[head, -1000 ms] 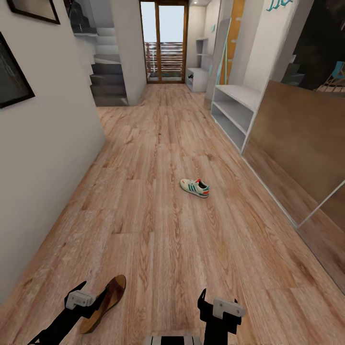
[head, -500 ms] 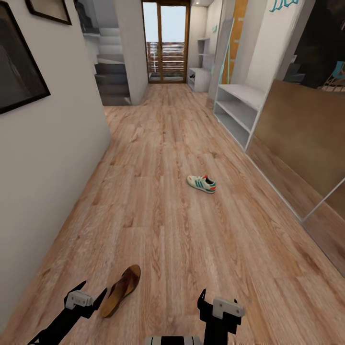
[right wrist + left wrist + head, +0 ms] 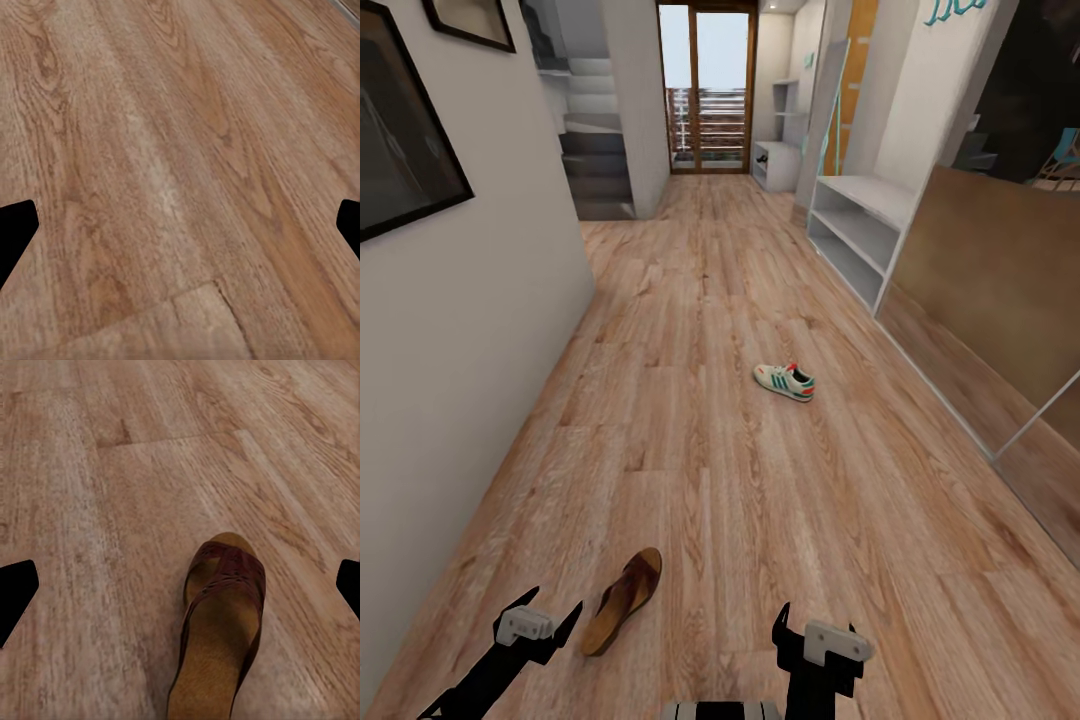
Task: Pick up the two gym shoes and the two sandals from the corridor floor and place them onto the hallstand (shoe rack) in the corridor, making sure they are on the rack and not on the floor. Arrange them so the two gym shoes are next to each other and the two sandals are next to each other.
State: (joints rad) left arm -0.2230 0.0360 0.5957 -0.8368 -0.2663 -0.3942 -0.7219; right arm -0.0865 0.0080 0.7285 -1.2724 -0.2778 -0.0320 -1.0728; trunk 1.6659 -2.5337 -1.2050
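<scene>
One dark brown sandal point(image 3: 622, 601) with a tan sole lies on the corridor floor point(image 3: 760, 500) just ahead of me, right of my left gripper point(image 3: 556, 620). The left wrist view looks down on this sandal point(image 3: 219, 622) between wide-open fingers. One cream gym shoe point(image 3: 784, 382) with green stripes and a red heel patch lies on its sole in mid-corridor. The pale grey hallstand point(image 3: 857, 228) stands against the right wall further on, its shelves bare. My right gripper point(image 3: 785, 625) hangs open over bare planks.
A white wall point(image 3: 470, 330) with dark framed pictures runs close along my left. A brown sliding panel point(image 3: 990, 290) lines the right side. Stairs point(image 3: 595, 170) rise at the far left, and a glass door point(image 3: 705, 90) closes the corridor's end. A small white cabinet point(image 3: 775, 165) stands beyond the hallstand.
The camera has turned and shifted: the wall looms larger at left, and the sandal now lies clear to the right of my left gripper. Both arms keep their pose.
</scene>
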